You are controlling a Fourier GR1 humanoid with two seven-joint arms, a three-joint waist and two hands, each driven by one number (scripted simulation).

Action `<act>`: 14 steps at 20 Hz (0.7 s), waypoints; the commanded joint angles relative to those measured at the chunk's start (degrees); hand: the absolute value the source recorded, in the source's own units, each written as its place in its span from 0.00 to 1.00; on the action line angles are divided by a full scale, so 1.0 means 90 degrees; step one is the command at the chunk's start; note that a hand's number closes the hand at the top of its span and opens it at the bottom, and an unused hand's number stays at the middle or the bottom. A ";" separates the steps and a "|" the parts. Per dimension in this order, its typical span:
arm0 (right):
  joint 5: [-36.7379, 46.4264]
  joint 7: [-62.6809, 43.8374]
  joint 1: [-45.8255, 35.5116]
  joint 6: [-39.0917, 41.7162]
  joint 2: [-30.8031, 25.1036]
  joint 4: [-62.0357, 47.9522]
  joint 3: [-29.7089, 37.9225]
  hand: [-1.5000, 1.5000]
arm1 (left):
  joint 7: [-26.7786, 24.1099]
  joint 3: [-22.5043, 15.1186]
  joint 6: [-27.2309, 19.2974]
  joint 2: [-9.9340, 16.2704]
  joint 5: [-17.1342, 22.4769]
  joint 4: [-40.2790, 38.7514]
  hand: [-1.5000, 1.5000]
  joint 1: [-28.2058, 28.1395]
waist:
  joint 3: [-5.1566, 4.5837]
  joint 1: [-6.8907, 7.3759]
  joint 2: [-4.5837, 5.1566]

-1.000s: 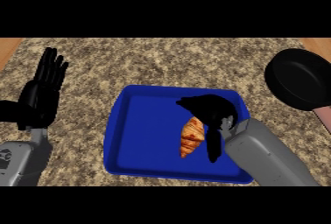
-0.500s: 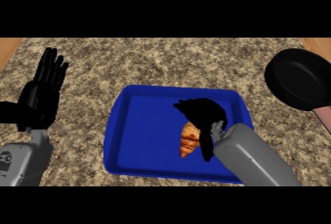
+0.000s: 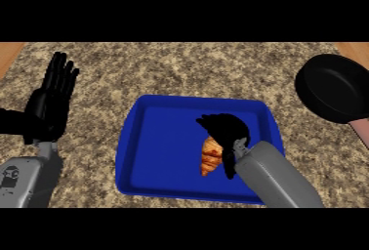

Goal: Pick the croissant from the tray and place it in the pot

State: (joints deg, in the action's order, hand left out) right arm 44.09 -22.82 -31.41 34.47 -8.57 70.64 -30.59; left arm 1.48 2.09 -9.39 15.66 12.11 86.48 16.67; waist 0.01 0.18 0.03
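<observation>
A golden-brown croissant (image 3: 210,157) lies in the blue tray (image 3: 153,146), right of the tray's middle. My right hand (image 3: 226,128) is over the croissant's upper end, its fingers curled down over it and hiding that end. The black pot (image 3: 334,93) with a pink handle sits at the far right of the counter, apart from the tray. My left hand (image 3: 49,102) rests open with fingers up at the left edge, away from the tray.
The speckled stone counter (image 3: 180,68) spreads around the tray. A wooden strip (image 3: 9,51) shows at the upper left corner. My right forearm (image 3: 275,176) crosses the tray's lower right corner.
My right hand has come down and leftward onto the croissant's upper end, and its fingers have curled over it. The left hand has shifted slightly right; the tray and pot have not moved.
</observation>
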 commanded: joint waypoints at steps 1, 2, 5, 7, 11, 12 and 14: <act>0.0522 0.0587 -0.0020 -0.0493 0.0288 -0.0839 -0.0071 0.00 | 0.0079 -0.0020 -0.0086 -0.0177 -0.0184 -0.0050 0.50 0.0101 | 0.0000 0.0014 0.0005; 0.0543 0.0498 0.0450 -0.0412 0.0172 -0.0264 -0.0124 0.00 | -0.0086 -0.0064 0.0082 -0.0203 -0.0171 0.0214 0.50 -0.0295 | 0.0000 -0.0001 -0.0005; 0.0634 0.0593 0.0120 -0.0231 0.0457 -0.0640 0.0237 0.00 | 0.0086 0.0231 0.0369 -0.0029 -0.0031 0.0053 0.50 -0.0118 | -0.0001 0.0000 -0.0003; 0.0704 0.1192 -0.0136 -0.0557 0.0416 -0.1314 0.0278 0.00 | -0.0162 0.0073 0.0237 -0.0256 -0.0163 0.0077 0.50 -0.0232 | 0.0000 0.0019 0.0004; 0.0844 0.1847 0.0121 -0.0717 0.0324 -0.0973 -0.0258 1.00 | -0.0015 0.0148 0.0107 -0.0204 -0.0219 -0.0141 0.50 0.0146 | 0.0000 -0.0005 0.0006; 0.1039 0.1794 0.0164 -0.0996 0.0587 -0.1310 -0.0442 1.00 | 0.0009 0.0113 0.0073 -0.0247 -0.0222 0.0003 0.50 0.0115 | 0.0001 0.0029 0.0011; 0.1089 0.1919 0.0554 -0.1108 0.0488 -0.0968 -0.0569 1.00 | 0.0130 0.0305 0.0345 -0.0066 0.0057 0.0160 0.50 -0.0162 | 0.0000 0.0011 -0.0005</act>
State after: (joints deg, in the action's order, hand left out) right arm 52.65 -9.48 -31.93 26.72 -5.77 62.53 -31.46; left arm 1.77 3.31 -7.75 14.07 11.02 87.29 15.99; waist -0.55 0.13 -1.11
